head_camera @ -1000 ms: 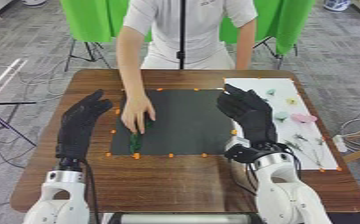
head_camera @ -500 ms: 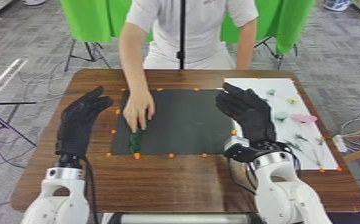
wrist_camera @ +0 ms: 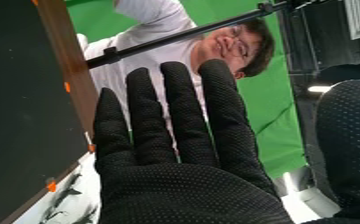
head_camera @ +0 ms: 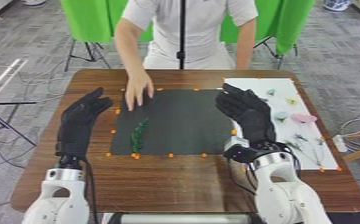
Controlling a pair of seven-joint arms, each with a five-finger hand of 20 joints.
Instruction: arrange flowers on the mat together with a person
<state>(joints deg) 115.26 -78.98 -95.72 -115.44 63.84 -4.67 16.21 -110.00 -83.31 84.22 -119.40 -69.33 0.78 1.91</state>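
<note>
A green sprig (head_camera: 138, 137) lies lengthwise on the left part of the dark mat (head_camera: 185, 120), its lower end by the near edge. The mat is on the brown wooden surface (head_camera: 176, 192), with orange tabs (head_camera: 170, 155) along its edges. A person's hand (head_camera: 138, 86) is at the mat's far left corner, beyond the sprig; whether it touches the mat, I cannot tell. The left hand (head_camera: 80, 116), left of the mat, is open and empty, fingers extended. The right hand (head_camera: 250, 116), between the mat and the white sheet (head_camera: 256, 84), is empty too; in the right wrist view its fingers are straight and slightly spread. On the sheet are a pink flower (head_camera: 303, 118), pale green blooms (head_camera: 280, 116), a yellow bloom (head_camera: 291, 101) and thin stems (head_camera: 319, 148). The person's white shirt (head_camera: 163, 30) has small dark print on the chest
</note>
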